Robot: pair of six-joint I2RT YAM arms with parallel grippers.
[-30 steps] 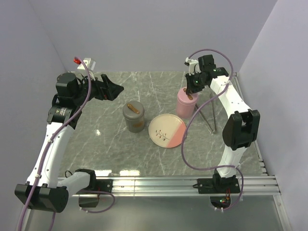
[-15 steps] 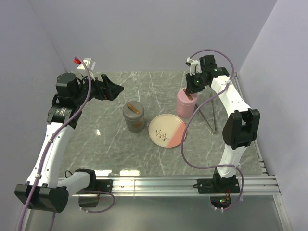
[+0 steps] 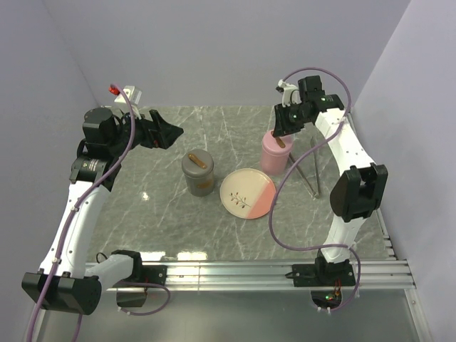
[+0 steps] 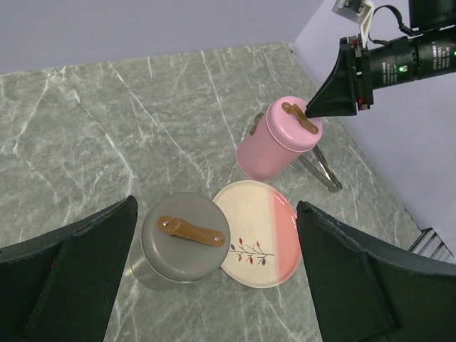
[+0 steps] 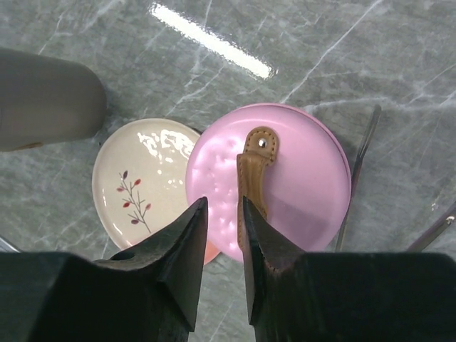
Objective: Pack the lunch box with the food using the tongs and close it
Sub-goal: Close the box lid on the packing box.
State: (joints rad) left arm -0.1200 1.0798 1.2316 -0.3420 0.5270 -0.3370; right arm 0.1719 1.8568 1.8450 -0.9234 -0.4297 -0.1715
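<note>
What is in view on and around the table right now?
round pink lidded container with brown strap handle: 1, pink, far right, lid on
round grey lidded container with brown strap handle: 1, grey, centre, lid on
round cream-and-pink plate with twig motif: 1, cream and pink, right of the grey container, in front of the pink one
long silver metal tongs: 1, silver, lying right of the pink container
grey marble table: 1, grey
food: none visible
left fingers: 2, black, wide apart, holding nothing
right fingers: 2, black, slightly apart above the pink lid's strap
</note>
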